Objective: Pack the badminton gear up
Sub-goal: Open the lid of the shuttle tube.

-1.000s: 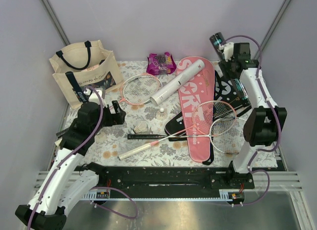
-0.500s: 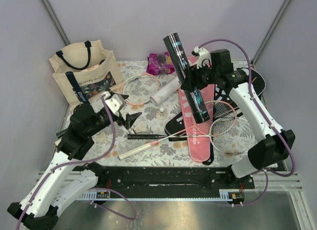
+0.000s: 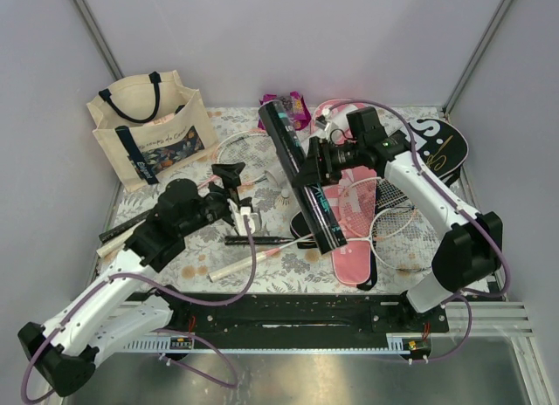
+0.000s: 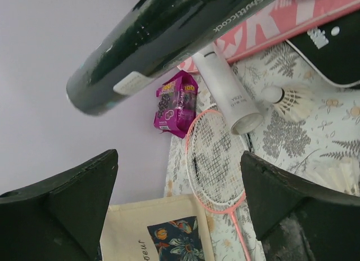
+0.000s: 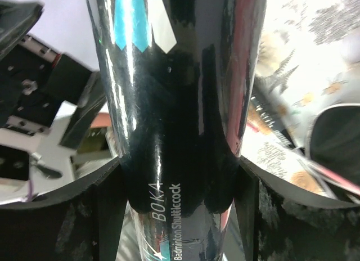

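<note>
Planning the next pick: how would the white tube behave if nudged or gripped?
The white tube lies on its side, so a nudge would probably roll it. Its end shows a thin rim, so it is likely hollow, light and easily dented. The smooth round wall may slip in a loose grip.

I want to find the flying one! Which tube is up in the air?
The black tube. The right gripper holds it tilted above the table, while the white tube lies flat on it.
</note>
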`<state>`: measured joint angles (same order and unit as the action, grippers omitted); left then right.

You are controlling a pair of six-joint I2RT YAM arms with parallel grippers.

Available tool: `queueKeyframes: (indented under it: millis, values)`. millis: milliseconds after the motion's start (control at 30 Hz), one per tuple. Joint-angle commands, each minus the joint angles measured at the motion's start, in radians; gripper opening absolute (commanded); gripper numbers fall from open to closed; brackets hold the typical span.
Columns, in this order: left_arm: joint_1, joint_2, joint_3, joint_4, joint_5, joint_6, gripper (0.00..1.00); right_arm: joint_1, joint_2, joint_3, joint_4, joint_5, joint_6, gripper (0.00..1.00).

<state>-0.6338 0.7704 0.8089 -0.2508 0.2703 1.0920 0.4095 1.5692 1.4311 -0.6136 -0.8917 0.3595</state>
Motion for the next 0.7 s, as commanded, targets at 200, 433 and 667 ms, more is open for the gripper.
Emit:
queueKeyframes:
  millis: [200,433,667]
  values:
    - [-0.093,0.073,0.016,0.047,-0.125,0.290,0.94,0.130,0.020,0.008,-0.063,-0.196,0.078,0.52]
    - [-0.144,0.082,0.036,-0.044,-0.086,0.318,0.95,0.219,0.042,0.057,-0.156,-0.193,0.010,0.52]
    - [-0.182,0.082,0.067,-0.163,-0.065,0.350,0.95,0.265,0.045,0.103,-0.273,-0.197,-0.083,0.54]
